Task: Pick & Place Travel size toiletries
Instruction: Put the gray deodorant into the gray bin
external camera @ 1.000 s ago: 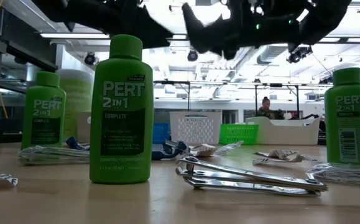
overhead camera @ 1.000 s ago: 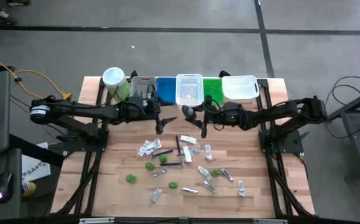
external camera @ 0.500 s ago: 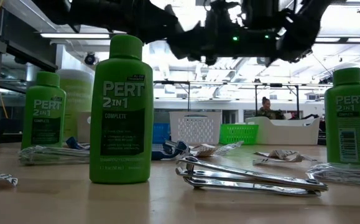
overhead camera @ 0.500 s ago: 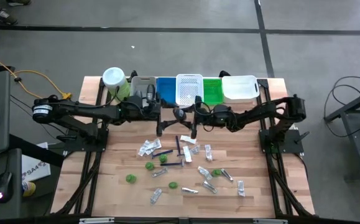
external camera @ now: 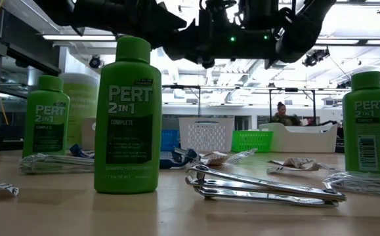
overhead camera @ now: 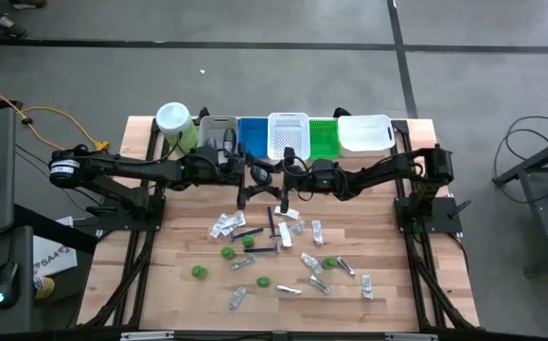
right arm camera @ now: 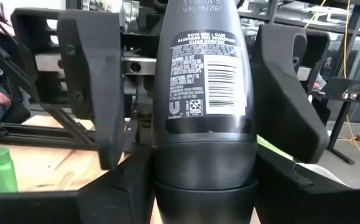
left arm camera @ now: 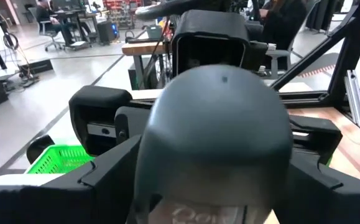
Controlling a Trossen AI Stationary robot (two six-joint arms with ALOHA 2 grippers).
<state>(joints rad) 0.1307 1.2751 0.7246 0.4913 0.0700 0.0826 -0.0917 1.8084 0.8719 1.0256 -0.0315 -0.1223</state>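
Dark grey deodorant stick between two grippers, just in front of the white basket

Nearest, well in front of the white basket (overhead camera: 289, 135), green bottles (external camera: 126, 118), sachets (overhead camera: 223, 225) and a metal clipper (external camera: 262, 185) lie scattered on the wooden table (overhead camera: 415, 284). Farther back, just in front of that basket and above the table, the right gripper (overhead camera: 281, 193) pinches the base of the dark grey deodorant stick (right arm camera: 204, 93). The left gripper (overhead camera: 247, 188) faces it with its fingers (right arm camera: 89, 87) spread wide on either side of the stick, apart from it. Beyond stands the basket among a row of bins.
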